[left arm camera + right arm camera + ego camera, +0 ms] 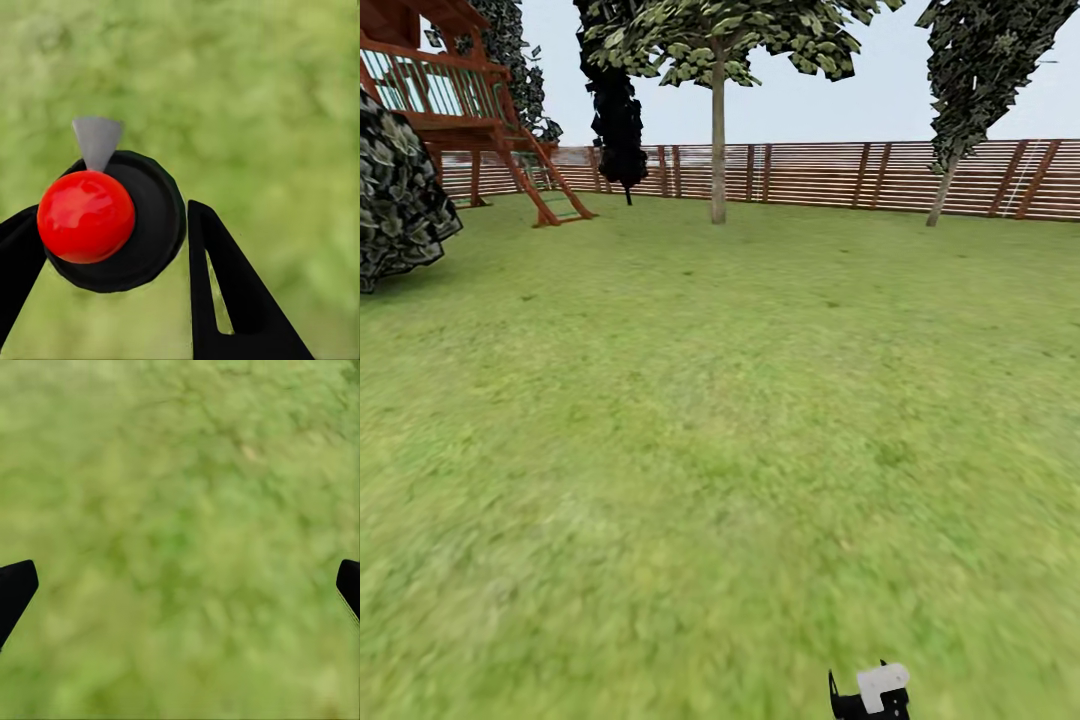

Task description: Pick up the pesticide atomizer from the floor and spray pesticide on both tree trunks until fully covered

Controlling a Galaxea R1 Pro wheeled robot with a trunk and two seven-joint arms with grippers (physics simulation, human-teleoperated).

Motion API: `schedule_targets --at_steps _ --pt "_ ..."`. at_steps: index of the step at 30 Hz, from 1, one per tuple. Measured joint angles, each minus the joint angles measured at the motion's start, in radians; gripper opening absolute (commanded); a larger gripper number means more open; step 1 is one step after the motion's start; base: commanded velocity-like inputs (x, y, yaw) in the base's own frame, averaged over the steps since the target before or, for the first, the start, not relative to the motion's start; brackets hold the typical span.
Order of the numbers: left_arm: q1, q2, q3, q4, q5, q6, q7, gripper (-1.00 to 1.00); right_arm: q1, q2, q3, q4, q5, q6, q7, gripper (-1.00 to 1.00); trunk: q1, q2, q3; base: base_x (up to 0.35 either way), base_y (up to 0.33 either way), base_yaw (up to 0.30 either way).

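the empty right gripper is seen at the bottom edge of the head view, black with a pale part. in the left wrist view a round black object with a red ball and a grey wedge (105, 221) is seen between the fingers of the left gripper (112, 262); whether this is the atomizer seen end-on cannot be told. one finger (225, 292) is seen just beside it, the other at the picture edge, so the left gripper is judged clenched on that object, though actual contact is not clear.

the right gripper (180, 585) is spread wide, its fingertips (15, 585) at the two edges of the view, nothing between them, only grass beneath.

two trees are seen far ahead by the fence (810, 175): one trunk (718, 150) near the middle, a second leaning trunk (942, 190) to the right. a dark-leaved tree (615, 110), a play tower (460, 110) and a shrub (395, 190) are at the left.

the step in hand is judged as travel toward the first tree, pick-up likely done. the next move calls for the base to be driven across the lawn until the middle trunk is near, then the nozzle to be aimed at the bark.
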Motion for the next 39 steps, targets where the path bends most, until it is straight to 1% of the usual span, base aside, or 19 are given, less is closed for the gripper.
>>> schedule_targets --at_steps 39 --pt "0.000 0.000 0.000 0.000 0.000 0.000 0.000 -1.00 0.000 0.000 0.000 0.000 0.000 0.000 0.000 1.00 0.000 0.000 0.000 0.336 0.000 0.000"
